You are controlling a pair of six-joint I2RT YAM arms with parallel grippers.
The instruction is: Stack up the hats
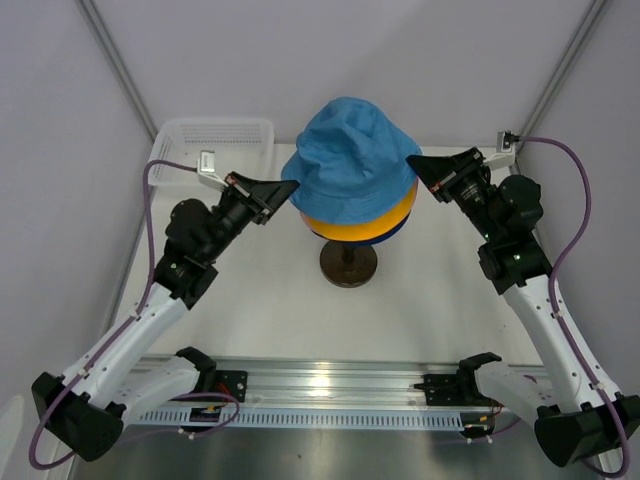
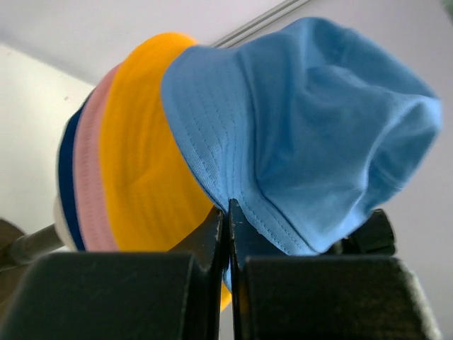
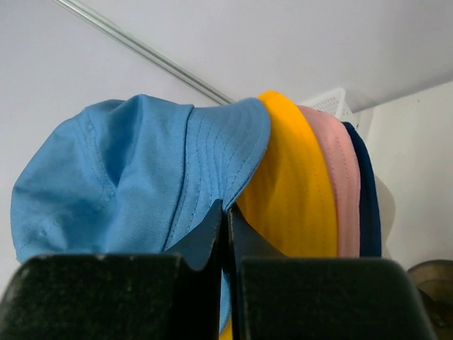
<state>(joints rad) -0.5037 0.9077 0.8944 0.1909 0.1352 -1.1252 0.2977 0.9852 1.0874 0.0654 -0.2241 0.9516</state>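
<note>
Final step of stacking. The light blue hat [image 1: 350, 160] caps the yellow-orange hat [image 2: 141, 142], pink hat [image 2: 88, 188] and dark blue hat [image 2: 67, 170] on the stand [image 1: 348, 265]. The left tool [image 1: 294, 187] and right tool [image 1: 411, 161] are each closed, apparently clamping its brim. Next: tug down evenly, then release.

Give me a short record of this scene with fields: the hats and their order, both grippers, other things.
top hat: light blue hat
under it, in order: yellow hat, pink hat, dark blue hat
support: stand
left gripper: shut on the light blue hat's brim
right gripper: shut on the same brim, opposite side
far left corner: basket
</note>
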